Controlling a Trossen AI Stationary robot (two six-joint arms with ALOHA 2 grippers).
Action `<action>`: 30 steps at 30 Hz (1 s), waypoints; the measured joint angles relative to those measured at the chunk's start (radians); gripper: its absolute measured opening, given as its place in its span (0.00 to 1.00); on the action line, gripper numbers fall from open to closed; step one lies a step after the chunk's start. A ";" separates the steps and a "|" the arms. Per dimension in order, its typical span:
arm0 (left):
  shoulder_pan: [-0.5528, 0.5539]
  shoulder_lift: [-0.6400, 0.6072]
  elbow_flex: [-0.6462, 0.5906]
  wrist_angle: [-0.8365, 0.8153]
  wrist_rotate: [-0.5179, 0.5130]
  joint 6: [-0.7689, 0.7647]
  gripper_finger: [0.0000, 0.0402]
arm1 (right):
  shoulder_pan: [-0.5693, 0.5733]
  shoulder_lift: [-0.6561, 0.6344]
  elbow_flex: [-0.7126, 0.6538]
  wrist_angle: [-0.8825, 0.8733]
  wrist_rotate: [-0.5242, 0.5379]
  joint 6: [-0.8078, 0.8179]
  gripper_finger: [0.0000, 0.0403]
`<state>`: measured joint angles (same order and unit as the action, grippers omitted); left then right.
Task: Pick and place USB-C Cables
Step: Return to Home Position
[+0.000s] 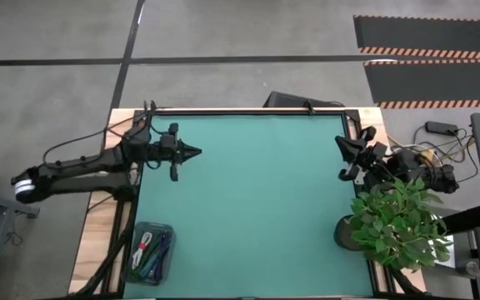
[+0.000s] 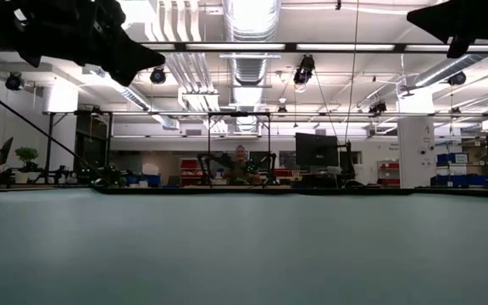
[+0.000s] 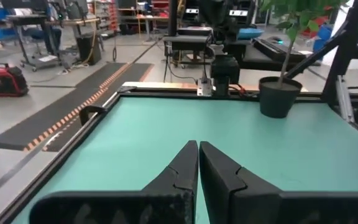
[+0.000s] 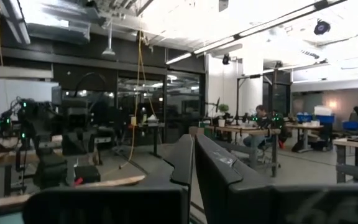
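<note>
Dark left arm: mine, reaching in over the left edge of the table (image 1: 97,242) and stretched level toward the middle.
Left gripper: my left gripper (image 1: 195,152) hangs over the left part of the mat (image 1: 257,208). Its fingers are clenched tight together and empty.
Grey bin: the bin (image 1: 152,224) sits at the table's lower-left corner in the high view. It is on the mat and well apart from my left gripper.
Cables: the cables (image 1: 150,250) lie inside the bin. A white bundle with a red tie is toward its left side, with green and dark ones beside it. I cannot tell how many there are in all.
Teal mat: it covers the table top between my two arms.
Right gripper: my right gripper (image 4: 190,142) is held at the table's right edge. Its fingers are pressed together and empty, pointing out into the room.
Plant: the potted plant (image 1: 398,221) stands at the lower-right corner, just beside my right arm, and its leaves hide part of that arm.
</note>
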<state>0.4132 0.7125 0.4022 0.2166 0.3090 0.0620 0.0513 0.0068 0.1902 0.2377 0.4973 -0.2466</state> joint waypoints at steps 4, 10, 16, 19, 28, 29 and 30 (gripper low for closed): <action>0.045 -0.030 -0.009 -0.032 0.103 -0.031 0.00 | 0.000 -0.006 -0.011 -0.009 0.000 0.000 0.02; 0.032 -0.118 -0.085 -0.050 0.202 -0.175 0.00 | 0.000 -0.007 -0.011 -0.046 0.003 -0.003 0.02; -0.113 -0.225 -0.217 0.068 0.168 -0.302 0.00 | 0.000 -0.007 -0.011 -0.046 0.003 -0.007 0.02; -0.223 -0.265 -0.273 0.125 0.064 -0.317 0.00 | 0.000 -0.007 -0.011 -0.046 0.003 -0.007 0.02; -0.313 -0.408 -0.280 -0.061 -0.027 -0.174 0.00 | 0.000 -0.007 -0.010 -0.048 0.000 -0.031 0.02; -0.310 -0.435 -0.274 -0.101 -0.027 -0.162 0.00 | 0.000 -0.007 -0.010 -0.052 -0.002 -0.036 0.02; -0.308 -0.464 -0.269 -0.138 -0.027 -0.155 0.00 | 0.000 -0.007 -0.010 -0.055 -0.005 -0.042 0.02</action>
<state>0.1051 0.2489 0.1328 0.0783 0.2817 -0.0935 0.0514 0.0001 0.1806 0.1822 0.4926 -0.2890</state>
